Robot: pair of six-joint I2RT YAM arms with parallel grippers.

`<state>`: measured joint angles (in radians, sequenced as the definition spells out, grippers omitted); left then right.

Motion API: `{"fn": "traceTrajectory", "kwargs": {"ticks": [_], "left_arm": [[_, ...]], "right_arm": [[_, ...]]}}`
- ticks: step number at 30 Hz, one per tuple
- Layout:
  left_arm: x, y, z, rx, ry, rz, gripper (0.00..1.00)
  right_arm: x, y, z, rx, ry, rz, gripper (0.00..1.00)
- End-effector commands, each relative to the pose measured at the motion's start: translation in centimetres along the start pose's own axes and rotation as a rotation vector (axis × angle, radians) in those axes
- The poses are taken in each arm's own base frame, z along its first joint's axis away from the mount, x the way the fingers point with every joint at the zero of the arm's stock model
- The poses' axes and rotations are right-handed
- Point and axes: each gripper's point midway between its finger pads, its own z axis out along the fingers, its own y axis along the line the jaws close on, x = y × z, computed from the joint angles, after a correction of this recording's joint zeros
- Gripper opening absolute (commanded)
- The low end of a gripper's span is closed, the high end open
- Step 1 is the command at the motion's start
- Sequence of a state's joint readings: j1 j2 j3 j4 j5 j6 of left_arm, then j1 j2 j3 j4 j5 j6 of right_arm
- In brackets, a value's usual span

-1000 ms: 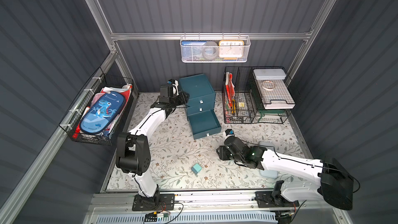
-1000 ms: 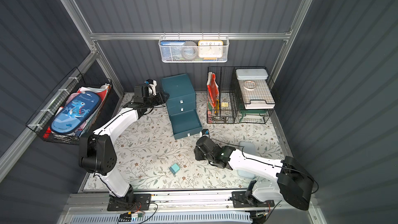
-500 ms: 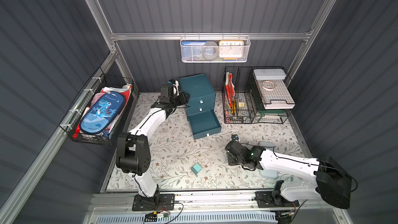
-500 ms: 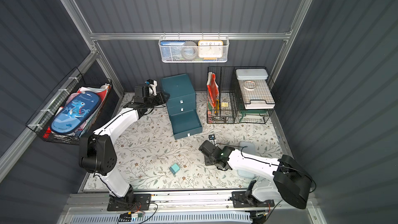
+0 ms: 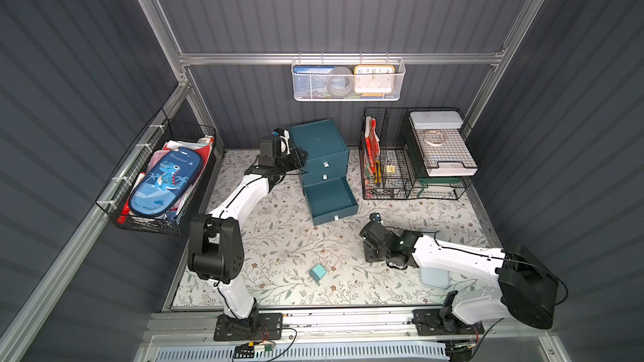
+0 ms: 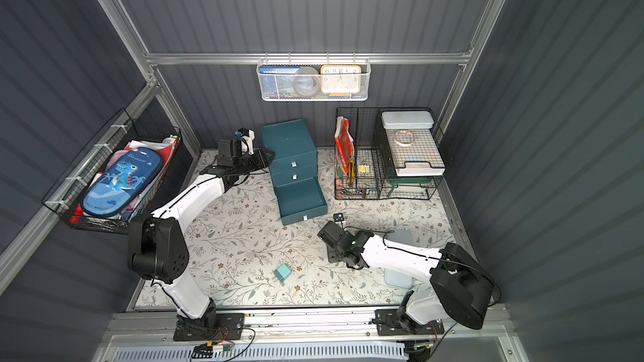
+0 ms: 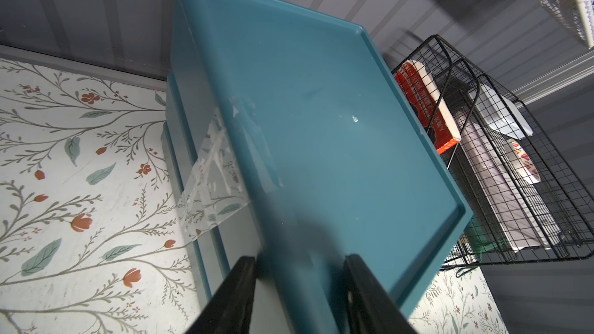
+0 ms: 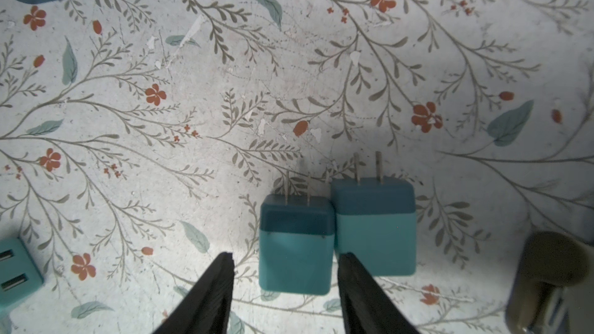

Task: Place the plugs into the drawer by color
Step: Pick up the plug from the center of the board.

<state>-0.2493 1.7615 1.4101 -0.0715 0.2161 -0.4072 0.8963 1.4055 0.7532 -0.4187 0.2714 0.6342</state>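
Lying within spread right hand [image 8: 286, 255], plug [image 8: 295, 252], second plug [image 8: 374, 232] touching

Two mint plugs [image 8: 295, 252] lie flat, touching; drawer [image 5: 319, 148], lowest tier pulled open

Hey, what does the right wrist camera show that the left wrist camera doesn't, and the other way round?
Only the right wrist view: two teal plugs side by side, prongs pointing away. One plug lies between the fingers of the open right gripper, its neighbour beside it. A third plug and a beige object sit at the frame's edges.
Only the left wrist view: the top of the drawer cabinet, clear tape on its side, the black wire organizers, the left gripper.
Both: the floral mat and some teal cabinet.
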Motion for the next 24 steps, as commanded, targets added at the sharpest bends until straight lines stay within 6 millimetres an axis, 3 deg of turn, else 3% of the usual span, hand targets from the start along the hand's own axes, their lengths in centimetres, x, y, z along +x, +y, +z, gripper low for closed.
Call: {"fn": "traceTrajectory", "kwargs": {"ticks": [1,24], "left_arm": [[8.2,1.7,1.1,-0.049,0.257,-0.052,0.48],[8.3,1.5,1.1,-0.044,0.263,-0.051,0.48]], "right_arm": [[0.1,-0.1,0.4,0.008,0.009,-0.004,0.56],[1.0,-0.6,2.5,0.070,0.053,-0.024,0.55]]}}
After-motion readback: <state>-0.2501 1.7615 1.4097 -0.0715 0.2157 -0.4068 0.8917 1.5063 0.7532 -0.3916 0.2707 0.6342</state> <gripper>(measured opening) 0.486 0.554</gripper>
